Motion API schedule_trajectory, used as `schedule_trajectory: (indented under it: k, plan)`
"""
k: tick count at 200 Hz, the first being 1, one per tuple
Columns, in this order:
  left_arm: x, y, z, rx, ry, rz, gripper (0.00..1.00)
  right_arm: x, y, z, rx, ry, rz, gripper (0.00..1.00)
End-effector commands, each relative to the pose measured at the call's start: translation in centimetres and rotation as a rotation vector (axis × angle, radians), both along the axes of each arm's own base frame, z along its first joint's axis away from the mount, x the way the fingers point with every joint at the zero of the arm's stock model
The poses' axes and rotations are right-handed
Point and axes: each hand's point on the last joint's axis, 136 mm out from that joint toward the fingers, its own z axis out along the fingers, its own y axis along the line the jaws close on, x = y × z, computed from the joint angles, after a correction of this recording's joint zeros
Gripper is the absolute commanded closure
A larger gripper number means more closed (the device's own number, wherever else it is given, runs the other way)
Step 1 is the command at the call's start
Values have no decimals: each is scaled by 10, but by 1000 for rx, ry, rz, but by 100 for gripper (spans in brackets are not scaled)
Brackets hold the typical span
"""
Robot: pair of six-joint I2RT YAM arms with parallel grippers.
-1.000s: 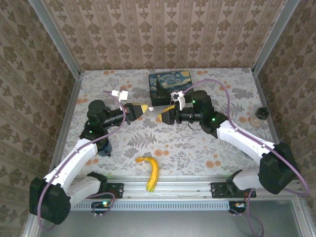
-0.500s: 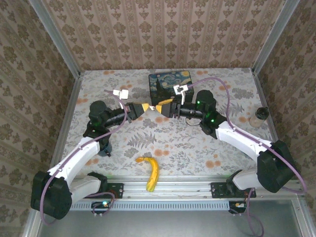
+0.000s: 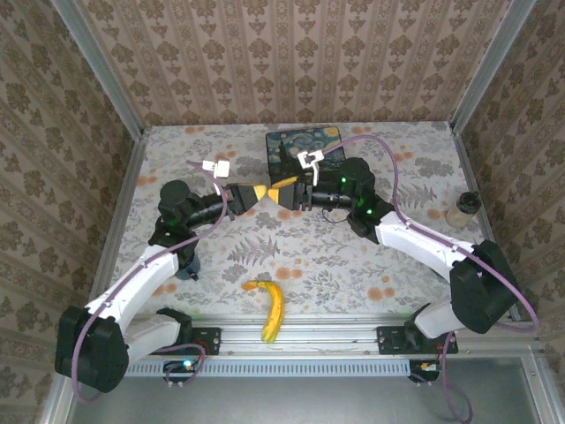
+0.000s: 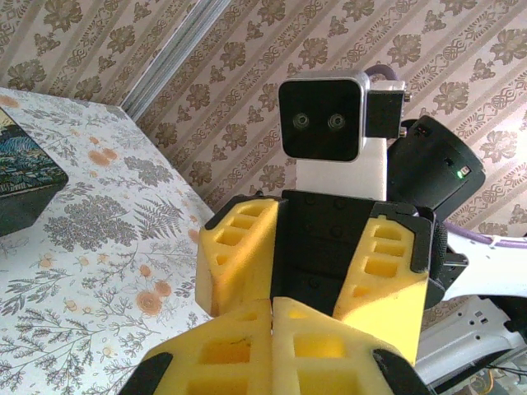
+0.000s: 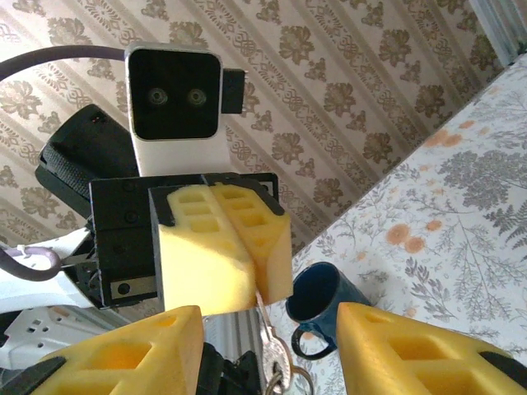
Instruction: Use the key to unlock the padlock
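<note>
The right gripper (image 4: 311,276), yellow foam fingers spread, should close squarely on the thin silvery ringed metal piece (image 5: 278,374) pinched by the left gripper (image 5: 239,255).

The finger pads (image 4: 239,255) are matt yellow foam with open cells, seated in black plastic. The arm shells (image 3: 428,243) are glossy white plastic. At 12 o'clock the tin box (image 3: 287,146) has a smooth painted lid. At 6 o'clock the frame rail (image 3: 335,340) is ribbed bare metal. The table (image 3: 335,265) covering looks matt.
</note>
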Motion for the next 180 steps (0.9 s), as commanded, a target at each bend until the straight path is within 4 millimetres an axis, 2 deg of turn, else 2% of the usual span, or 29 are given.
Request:
schedule_trajectory:
  k: [1, 180]
  plan:
    - [-5, -1, 7, -17, -28, -24, 100, -4, 8, 12, 21, -36, 46, 53]
    - [-2, 4, 12, -21, -42, 11, 100, -17, -2, 3, -34, -38, 41, 79]
